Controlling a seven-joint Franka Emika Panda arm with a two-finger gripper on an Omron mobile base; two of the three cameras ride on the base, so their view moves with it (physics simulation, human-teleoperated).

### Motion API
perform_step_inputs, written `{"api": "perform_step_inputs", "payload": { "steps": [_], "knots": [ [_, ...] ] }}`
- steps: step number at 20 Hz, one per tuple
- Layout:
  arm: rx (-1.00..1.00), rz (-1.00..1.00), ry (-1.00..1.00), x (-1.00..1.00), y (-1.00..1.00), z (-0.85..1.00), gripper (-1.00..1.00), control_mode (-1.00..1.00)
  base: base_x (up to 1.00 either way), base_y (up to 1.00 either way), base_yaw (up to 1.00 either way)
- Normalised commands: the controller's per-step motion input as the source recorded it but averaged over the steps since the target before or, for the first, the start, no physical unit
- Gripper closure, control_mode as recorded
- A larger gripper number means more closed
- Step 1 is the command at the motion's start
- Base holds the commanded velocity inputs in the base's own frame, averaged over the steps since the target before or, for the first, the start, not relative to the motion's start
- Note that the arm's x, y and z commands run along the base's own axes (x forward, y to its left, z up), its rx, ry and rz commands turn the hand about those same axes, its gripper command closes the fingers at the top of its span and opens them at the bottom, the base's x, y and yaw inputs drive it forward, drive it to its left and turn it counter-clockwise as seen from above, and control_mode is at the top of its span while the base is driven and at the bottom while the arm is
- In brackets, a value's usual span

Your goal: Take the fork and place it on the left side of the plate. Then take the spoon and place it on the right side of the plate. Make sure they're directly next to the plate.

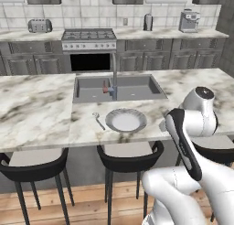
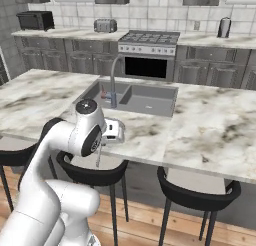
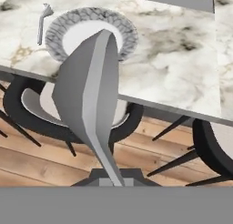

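Gripper point(image 3: 110, 178) pinches spoon point(image 3: 91, 95) by its thin handle, off the counter edge short of the plate point(image 1: 126, 120), fork point(image 1: 98, 120) already just left of plate; risk: loose pinch lets spoon swing or drop floorward.

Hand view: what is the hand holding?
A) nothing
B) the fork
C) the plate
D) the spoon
D: a rounded oval bowl on a thin handle, the spoon, rises from the shut hand, while the fork lies on the counter beside the plate.
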Motion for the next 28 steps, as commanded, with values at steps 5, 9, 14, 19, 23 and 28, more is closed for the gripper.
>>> {"api": "perform_step_inputs", "payload": {
  "steps": [5,9,14,19,23,28],
  "knots": [
    [0.03,-0.10,0.00,0.66,-0.01,0.00,1.00,-1.00,0.00,0.00,0.00],
    [0.05,-0.10,0.02,0.46,-0.09,0.00,1.00,-1.00,0.00,0.00,0.00],
    [0.05,-0.09,0.01,0.44,-0.06,0.00,1.00,-1.00,0.00,0.00,0.00],
    [0.06,-0.05,0.00,0.34,0.00,0.00,1.00,-1.00,0.00,0.00,0.00],
    [0.05,-0.02,0.00,0.34,0.00,-0.04,1.00,-1.00,0.00,0.00,0.00],
    [0.04,0.00,0.00,0.32,0.00,-0.21,1.00,-1.00,0.00,0.00,0.00]
  ]
}}
